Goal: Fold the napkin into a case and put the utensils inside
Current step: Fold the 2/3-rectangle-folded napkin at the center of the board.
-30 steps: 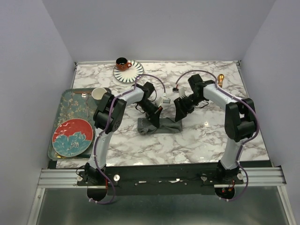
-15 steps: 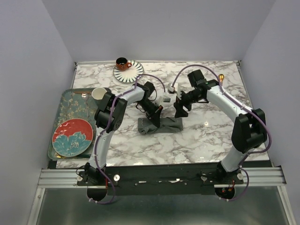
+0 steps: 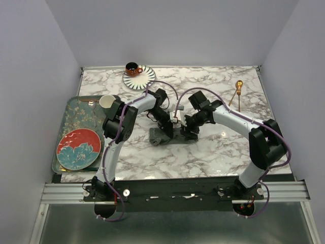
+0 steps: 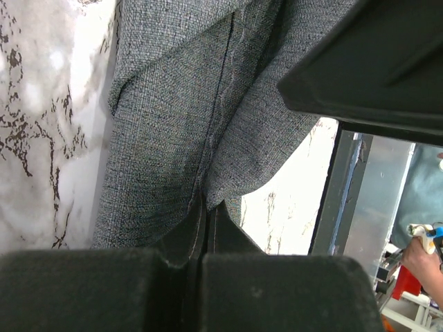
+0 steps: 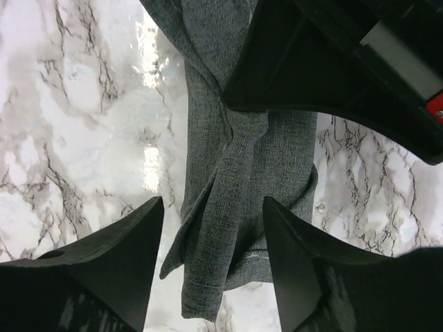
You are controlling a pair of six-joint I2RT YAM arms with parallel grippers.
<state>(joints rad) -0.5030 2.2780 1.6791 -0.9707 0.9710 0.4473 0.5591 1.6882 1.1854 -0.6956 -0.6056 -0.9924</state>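
The dark grey soft cloth napkin, folded into a long narrow strip, lies in the middle of the marble table, its long axis running left to right. The right gripper hangs over the strip's right end, its fingers spread wide on either side, gripping nothing. The left gripper is clamped tight, pinching a fold near the middle. The slim gold utensils lie together, far right.
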